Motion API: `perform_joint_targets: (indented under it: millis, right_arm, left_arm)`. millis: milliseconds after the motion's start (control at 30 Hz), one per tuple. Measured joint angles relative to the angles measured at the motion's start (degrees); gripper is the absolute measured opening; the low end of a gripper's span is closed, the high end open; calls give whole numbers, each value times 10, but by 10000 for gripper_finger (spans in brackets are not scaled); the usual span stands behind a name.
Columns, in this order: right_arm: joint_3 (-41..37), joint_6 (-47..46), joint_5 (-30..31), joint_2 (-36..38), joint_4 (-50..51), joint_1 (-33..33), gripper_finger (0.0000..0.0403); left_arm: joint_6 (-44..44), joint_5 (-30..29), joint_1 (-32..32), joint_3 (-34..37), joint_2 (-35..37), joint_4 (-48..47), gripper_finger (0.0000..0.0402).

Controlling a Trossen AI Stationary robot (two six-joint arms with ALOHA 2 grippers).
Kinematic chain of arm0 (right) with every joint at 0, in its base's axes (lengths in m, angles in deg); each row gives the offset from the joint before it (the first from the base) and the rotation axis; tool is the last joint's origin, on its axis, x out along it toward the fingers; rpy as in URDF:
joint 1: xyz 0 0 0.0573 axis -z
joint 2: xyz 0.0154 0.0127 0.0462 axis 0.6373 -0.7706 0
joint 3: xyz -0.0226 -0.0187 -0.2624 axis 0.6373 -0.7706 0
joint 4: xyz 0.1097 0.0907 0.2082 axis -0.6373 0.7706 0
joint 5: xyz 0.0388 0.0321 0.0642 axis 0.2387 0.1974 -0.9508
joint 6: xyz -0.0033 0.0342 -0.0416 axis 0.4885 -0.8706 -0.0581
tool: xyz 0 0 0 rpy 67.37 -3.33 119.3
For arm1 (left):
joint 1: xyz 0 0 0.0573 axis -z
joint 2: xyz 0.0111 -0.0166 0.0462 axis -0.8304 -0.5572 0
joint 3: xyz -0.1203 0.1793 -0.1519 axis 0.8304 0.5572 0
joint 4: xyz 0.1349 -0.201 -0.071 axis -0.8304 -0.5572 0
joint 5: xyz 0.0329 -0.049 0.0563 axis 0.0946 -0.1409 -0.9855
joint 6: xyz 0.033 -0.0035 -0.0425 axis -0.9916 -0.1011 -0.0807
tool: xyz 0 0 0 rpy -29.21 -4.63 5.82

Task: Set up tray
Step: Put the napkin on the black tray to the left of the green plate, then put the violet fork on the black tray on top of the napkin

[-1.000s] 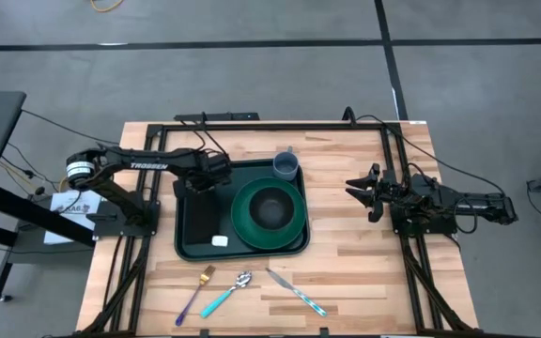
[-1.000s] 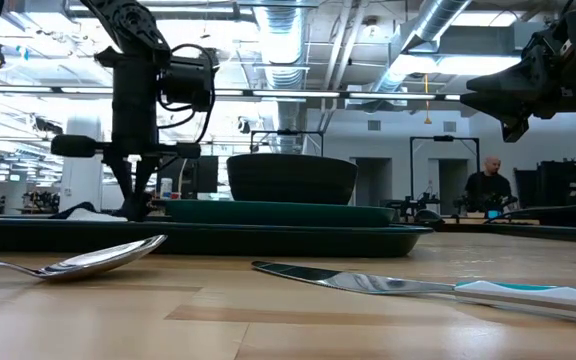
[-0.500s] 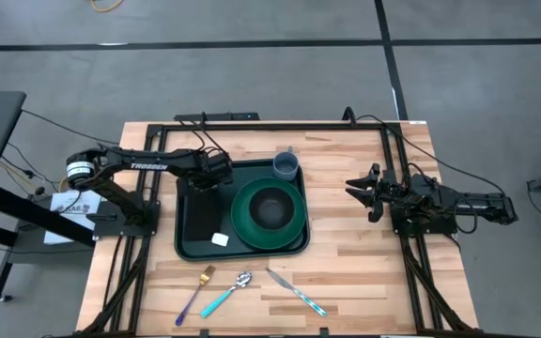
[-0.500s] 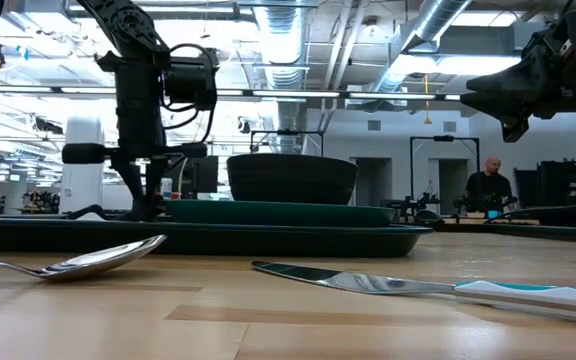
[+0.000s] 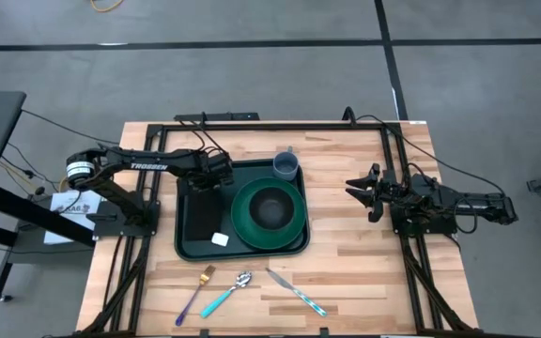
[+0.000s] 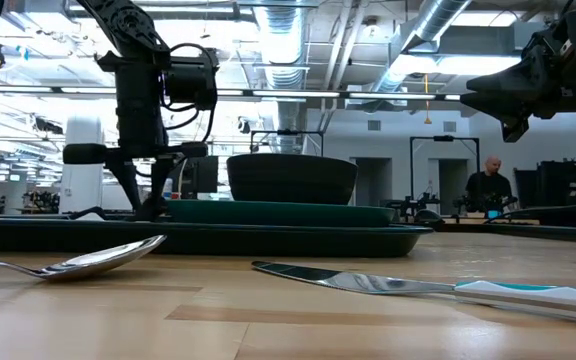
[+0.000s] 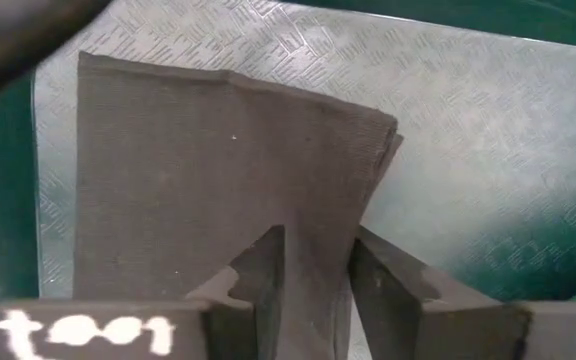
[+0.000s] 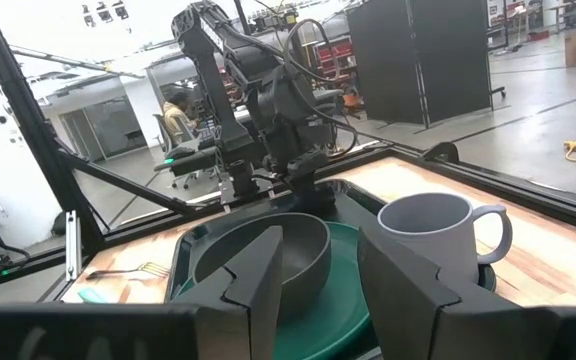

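The dark green tray lies at the middle of the table. A dark grey folded napkin with a white tag lies flat in the tray's left half. My left gripper points down over the napkin's far end and is open. In the left wrist view its fingers stand either side of the napkin's side edge. My right gripper waits, open, above the table's right part, clear of everything. My left gripper comes at the napkin's far end from above, one finger over the cloth and one beside its edge. Whether the fingertips touch the cloth or the tray cannot be told. The napkin lies flat on the tray.
A green plate bearing a dark bowl fills the tray's right half. A grey mug stands at the tray's far right corner. A fork, a spoon and a knife lie near the table's near edge.
My left gripper has shifted a little toward the table's right over the tray's far left part. The napkin has shifted a little and settled flat; the plate, bowl and mug have stayed where they were.
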Motion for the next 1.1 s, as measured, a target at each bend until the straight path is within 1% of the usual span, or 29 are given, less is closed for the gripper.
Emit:
perform_joint_targets:
  millis: [133, 367, 567, 700, 800, 967, 1100]
  right_arm:
    - [0, 0, 0, 0, 0, 0, 123]
    - [0, 0, 0, 0, 0, 0, 123]
    - [0, 0, 0, 0, 0, 0, 123]
    - [0, 0, 0, 0, 0, 0, 123]
    - [0, 0, 0, 0, 0, 0, 123]
    - [0, 0, 0, 0, 0, 0, 123]
    - [0, 0, 0, 0, 0, 0, 123]
  left_arm:
    - [-20, 2, 0, 0, 0, 13, 106]
    - [-64, 20, 0, 0, 0, 63, 108]
    - [-105, 13, 0, 0, 14, 92, 108]
    - [-142, -20, 0, 0, 41, 99, 108]
    - [-187, -35, 0, 0, 65, 99, 108]
    - [-283, -20, 7, 0, 112, 101, 108]
    - [-336, -9, 27, 0, 160, 108, 108]
